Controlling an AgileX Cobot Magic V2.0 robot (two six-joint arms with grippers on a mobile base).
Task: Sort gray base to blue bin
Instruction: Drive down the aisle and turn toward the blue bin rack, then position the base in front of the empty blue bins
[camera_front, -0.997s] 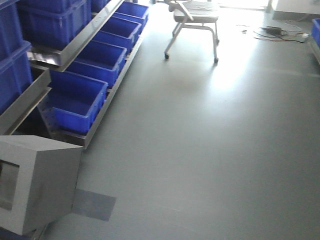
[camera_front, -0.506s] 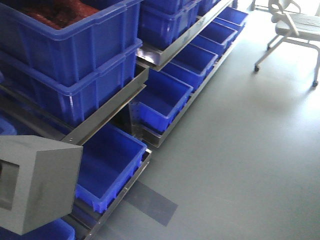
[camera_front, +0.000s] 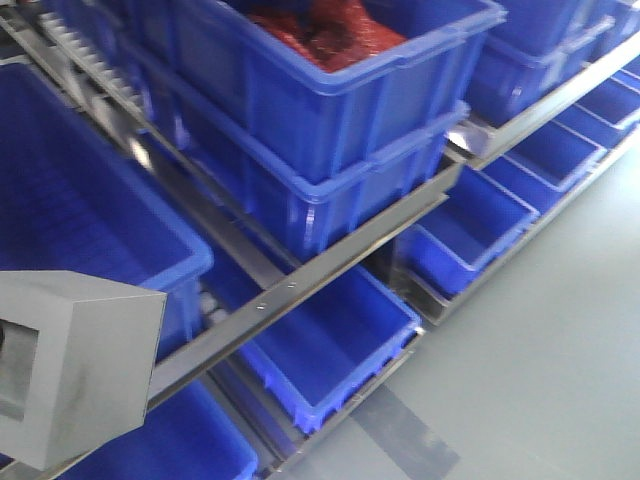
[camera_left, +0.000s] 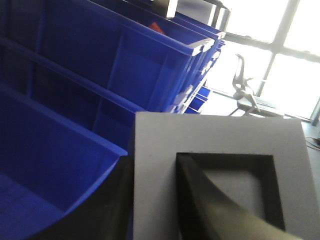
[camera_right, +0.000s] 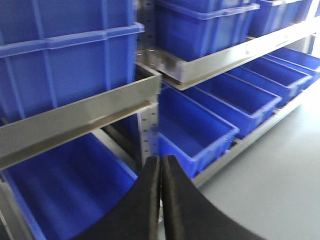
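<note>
Gray base (camera_front: 70, 370): one piece, carried in the air at the lower left of the front view, in front of the rack and just beside an open blue bin (camera_front: 90, 190).

Left gripper (camera_left: 155, 200) pinches one wall of the base: one finger sits inside the recessed window, the other on the outer face.

Handling, judged: stiff and matte, so unlikely to slip, and probably light for its bulk. The window wall looks like the natural hold, though a one-sided grip may let the block tilt.

Right gripper (camera_right: 160, 200): fingers pressed together, holding nothing.

Counts: one base and two grippers. Roughly ten blue bins in the front view, several cut off by the frame. One upper bin holds red contents (camera_front: 320, 35). Steel shelf rails (camera_front: 330, 265) carry the bins above the gray floor (camera_front: 560, 350).
</note>
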